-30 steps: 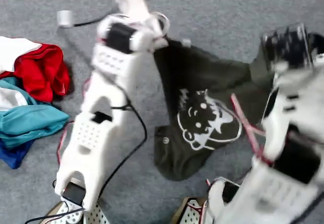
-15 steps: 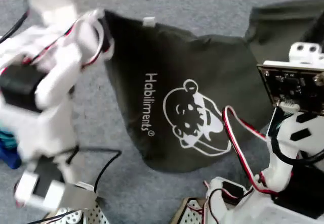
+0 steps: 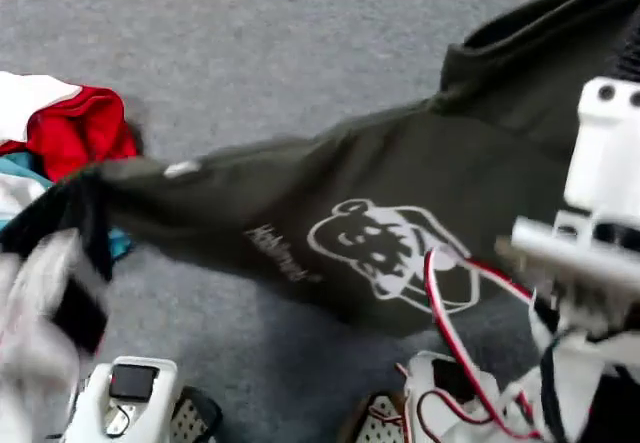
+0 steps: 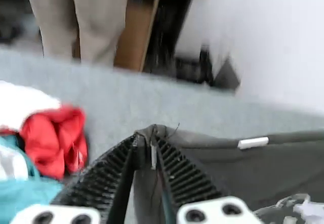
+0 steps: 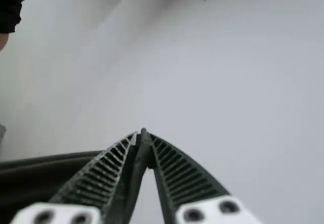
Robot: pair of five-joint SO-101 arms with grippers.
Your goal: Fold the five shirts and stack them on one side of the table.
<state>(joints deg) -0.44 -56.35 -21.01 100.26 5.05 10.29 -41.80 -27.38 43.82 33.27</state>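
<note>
A dark green shirt (image 3: pixel 400 203) with a white bear print hangs stretched above the grey table (image 3: pixel 300 63), held between both arms. My left gripper (image 4: pixel 149 143) is shut on one corner of the dark green shirt (image 4: pixel 263 158), above the table's left side. My right gripper (image 5: pixel 143 135) is shut on another edge of the dark green shirt (image 5: pixel 45 176), raised high at the right with a white wall behind it. A pile of other shirts (image 3: pixel 60 153), red, white and teal, lies at the left edge; the same pile of shirts (image 4: pixel 45 138) lies beside my left gripper.
The right arm's white body (image 3: pixel 590 263) with red and white cables stands at the front right. The left arm's base (image 3: pixel 120 403) is at the front left. Bare grey table lies behind the stretched shirt.
The left arm swung up and to the left, the right arm rose, and the dark green shirt went from hanging slack to spread wide in the air between them.
</note>
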